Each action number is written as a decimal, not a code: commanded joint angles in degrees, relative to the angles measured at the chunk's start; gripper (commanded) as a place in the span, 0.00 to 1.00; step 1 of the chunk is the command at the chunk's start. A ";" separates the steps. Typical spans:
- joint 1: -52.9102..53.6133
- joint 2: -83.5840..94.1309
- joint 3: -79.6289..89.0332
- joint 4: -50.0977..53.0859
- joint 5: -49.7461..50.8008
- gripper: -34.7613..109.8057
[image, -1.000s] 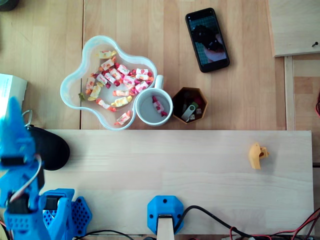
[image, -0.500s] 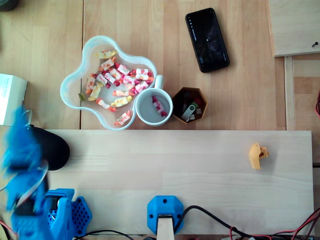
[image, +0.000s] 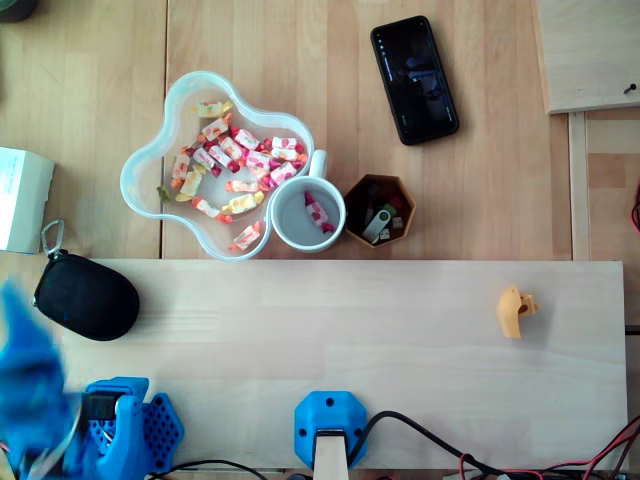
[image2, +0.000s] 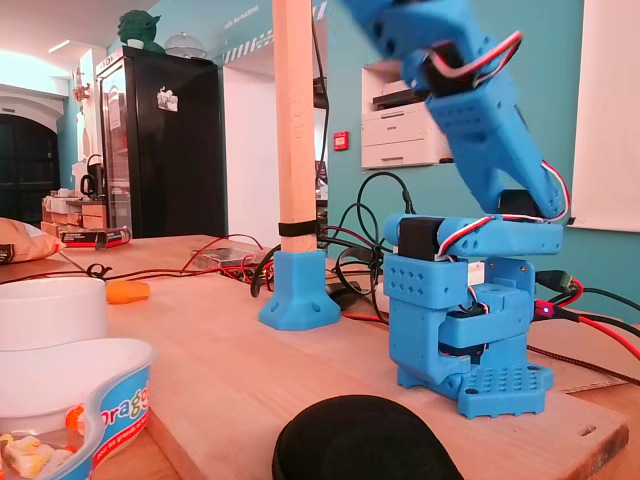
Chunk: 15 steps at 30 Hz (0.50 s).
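Note:
My blue arm is a motion-blurred shape at the lower left edge of the overhead view, above its blue base (image: 125, 428). The gripper (image: 15, 310) is smeared there, so I cannot tell how its jaws stand, and nothing shows in it. The nearest thing is a black zip pouch (image: 86, 296), just right of the gripper's tip and apart from it. In the fixed view the arm (image2: 480, 110) rises from the base (image2: 470, 320) and leaves the frame at the top, with the pouch (image2: 365, 440) lying in front.
A clear wavy bowl (image: 150, 160) holds several wrapped candies. Beside it stand a white mug (image: 306, 215) with one candy and a brown hexagonal cup (image: 380, 210) of USB sticks. A phone (image: 414, 79) lies at the back. A yellow piece (image: 514, 311) sits right. A blue post foot (image: 329, 425) stands front centre.
The arm has swung back toward the bottom left corner. The black pouch, half covered a second ago, now lies fully in view.

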 joint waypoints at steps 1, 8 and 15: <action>0.62 -0.44 -7.82 0.62 0.97 0.57; 0.18 -0.44 14.94 0.62 1.05 0.56; 0.70 0.79 34.45 -0.44 0.97 0.56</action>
